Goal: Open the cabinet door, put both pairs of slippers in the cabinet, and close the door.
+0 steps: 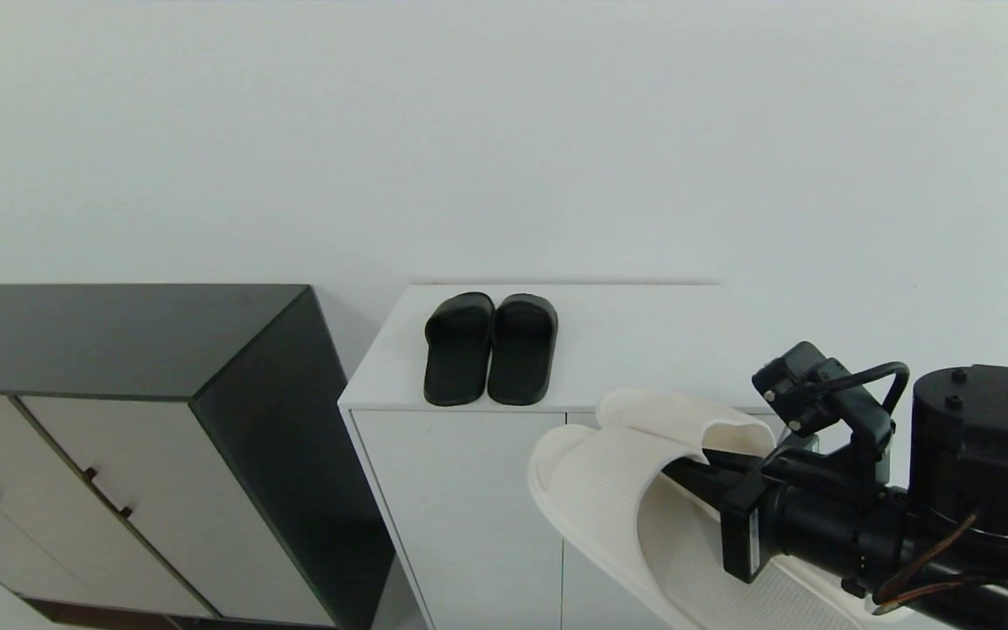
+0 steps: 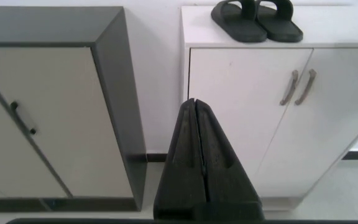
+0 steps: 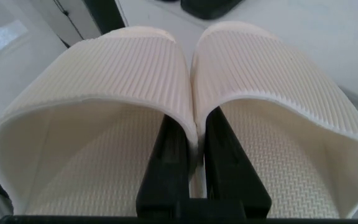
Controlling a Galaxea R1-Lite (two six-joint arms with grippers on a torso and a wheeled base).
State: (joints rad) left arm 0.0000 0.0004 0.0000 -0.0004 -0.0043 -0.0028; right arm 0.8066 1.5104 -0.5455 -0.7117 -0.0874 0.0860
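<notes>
A pair of black slippers (image 1: 488, 348) lies side by side on top of the white cabinet (image 1: 460, 499), whose two doors are closed, handles (image 2: 297, 87) meeting at the middle. My right gripper (image 3: 193, 146) is shut on the inner walls of a pair of white slippers (image 1: 635, 490), one finger inside each slipper, held in the air in front of the cabinet's right half. My left gripper (image 2: 196, 115) is shut with nothing in it, low in front of the gap between the two cabinets.
A dark-topped cabinet (image 1: 145, 437) with light doors and black handles stands left of the white one. A plain white wall runs behind both.
</notes>
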